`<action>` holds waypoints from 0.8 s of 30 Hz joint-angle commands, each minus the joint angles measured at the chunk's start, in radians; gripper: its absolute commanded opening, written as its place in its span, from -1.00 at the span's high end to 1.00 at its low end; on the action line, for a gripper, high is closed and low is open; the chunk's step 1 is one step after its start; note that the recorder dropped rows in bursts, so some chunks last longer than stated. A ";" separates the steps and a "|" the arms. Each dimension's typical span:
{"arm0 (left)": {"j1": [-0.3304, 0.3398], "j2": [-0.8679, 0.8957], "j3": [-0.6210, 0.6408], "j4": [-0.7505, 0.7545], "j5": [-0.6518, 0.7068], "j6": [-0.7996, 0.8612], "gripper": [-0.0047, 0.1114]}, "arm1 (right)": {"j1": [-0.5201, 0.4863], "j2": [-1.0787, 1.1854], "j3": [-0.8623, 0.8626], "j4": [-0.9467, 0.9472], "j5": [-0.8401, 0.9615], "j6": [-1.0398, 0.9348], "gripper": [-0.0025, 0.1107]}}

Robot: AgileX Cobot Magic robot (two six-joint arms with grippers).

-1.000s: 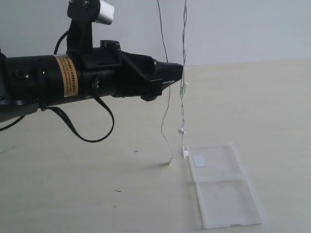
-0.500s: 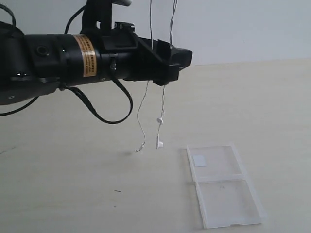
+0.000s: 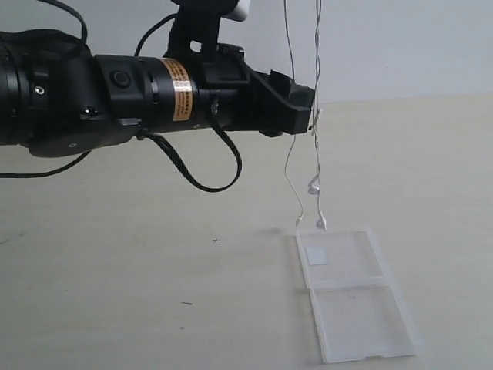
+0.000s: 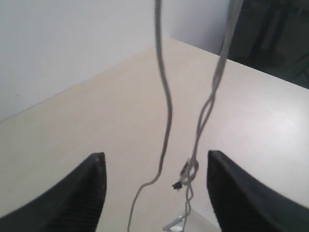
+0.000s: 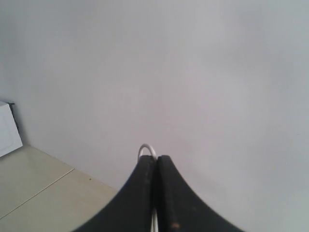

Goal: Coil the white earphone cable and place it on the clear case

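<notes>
1. The left gripper (image 4: pixel 154 193) is held with its fingers spread wide. Two strands of the white earphone cable (image 4: pixel 169 108) are seen hanging down through the gap, and no contact with either finger can be made out
2. The right gripper (image 5: pixel 156 160) is pressed together, with a small loop of the cable pinched at its tips. It is pointed at a plain wall (image 5: pixel 193 72)
3. The left arm (image 3: pixel 115 96) is held nearly level, reaching from the left of the exterior view toward the middle, well above the table (image 3: pixel 115 308). A black lead (image 3: pixel 202 185) is looped beneath it
4. The strands are dropped from beyond the top of the exterior view past the left fingertips. They end in two earbuds (image 3: pixel 313 184) and a plug (image 3: pixel 299 221), hung at the far edge of the clear case (image 3: pixel 358 312). Contact with the table cannot be told
5. The case is laid open and flat on the table, with a white sticker (image 3: pixel 316 255) seen in its far half
</notes>
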 commanded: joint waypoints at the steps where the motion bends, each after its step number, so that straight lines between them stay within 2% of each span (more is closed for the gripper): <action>1: -0.012 0.018 -0.008 -0.008 -0.018 0.001 -0.29 | -0.003 0.001 -0.007 -0.010 -0.013 0.001 0.96; 5: -0.012 0.020 -0.008 -0.023 -0.047 0.001 -0.28 | -0.003 0.001 -0.007 -0.010 -0.008 0.001 0.96; 6: -0.012 0.020 -0.010 -0.046 -0.047 0.001 -0.19 | -0.003 0.001 -0.007 -0.010 -0.008 0.001 0.96; 7: -0.012 0.025 -0.010 -0.063 -0.047 0.003 0.02 | -0.003 0.001 -0.007 -0.010 -0.008 0.001 0.96; 8: -0.012 0.027 -0.013 -0.067 -0.039 0.003 0.40 | -0.003 0.001 -0.007 -0.010 -0.008 0.001 0.96; 9: -0.012 0.027 -0.013 -0.060 -0.025 0.003 0.88 | -0.003 0.001 -0.007 -0.010 -0.006 0.001 0.96; 15: -0.012 0.027 -0.013 -0.055 0.060 0.001 0.92 | -0.003 0.001 -0.007 -0.044 -0.001 0.001 0.96; 24: -0.012 0.013 -0.015 -0.055 0.095 -0.002 0.92 | -0.003 -0.010 -0.007 -0.175 0.084 0.003 0.96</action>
